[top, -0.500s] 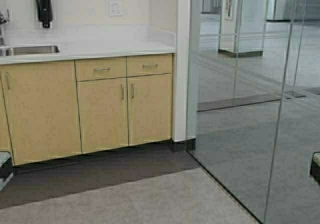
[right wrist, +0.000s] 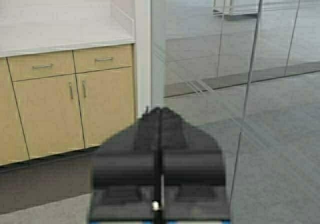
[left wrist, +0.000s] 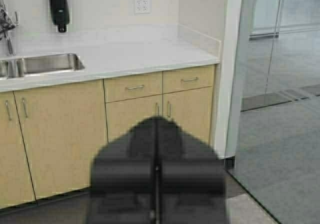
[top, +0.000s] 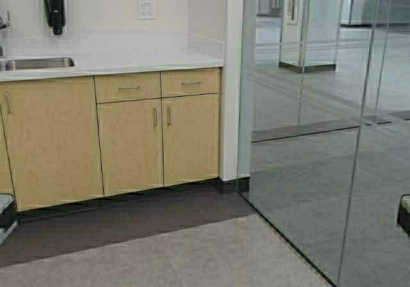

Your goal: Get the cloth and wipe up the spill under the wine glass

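Kitchenette: white counter (top: 147, 59) over tan cabinets (top: 131, 143), steel sink (top: 38, 63) at its left end. Cloth, wine glass not visible. Left claw (left wrist: 157, 171) and right claw (right wrist: 160, 171) pressed together. Advice: drive slowly, searching, clear of glass wall (top: 307, 139).

Office kitchenette: steel sink (top: 38, 63), white counter (top: 128, 59), wood cabinets (top: 128, 139), wall soap dispenser (top: 54, 8), glass partition walls (top: 307, 139).
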